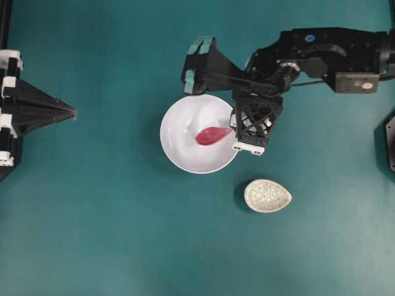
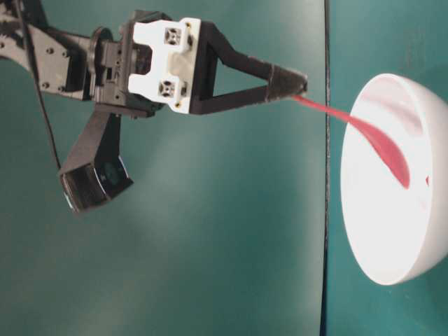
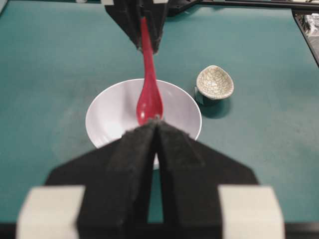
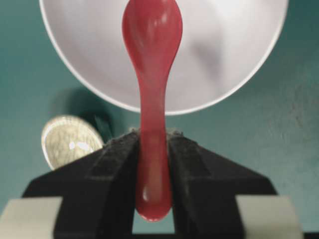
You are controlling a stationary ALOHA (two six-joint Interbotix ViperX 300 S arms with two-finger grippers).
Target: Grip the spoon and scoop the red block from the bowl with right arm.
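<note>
The pink-red spoon [image 1: 213,135] is held by its handle in my right gripper [image 1: 234,129], which is shut on it. Its scoop reaches down into the white bowl [image 1: 179,139]. In the right wrist view the handle runs between the black fingers [image 4: 114,164] and the scoop [image 4: 152,30] lies over the bowl [image 4: 224,50]. From table level a tiny red bit, likely the red block [image 2: 427,180], shows beside the scoop's tip; the other views hide it. My left gripper [image 1: 73,113] rests far left, shut and holding nothing, its tips [image 3: 157,124] pointing at the bowl.
A small speckled egg-shaped dish [image 1: 267,195] sits on the teal table to the front right of the bowl. The right arm's body [image 1: 321,58] stretches in from the back right. A black frame edge [image 1: 389,142] stands at the right border.
</note>
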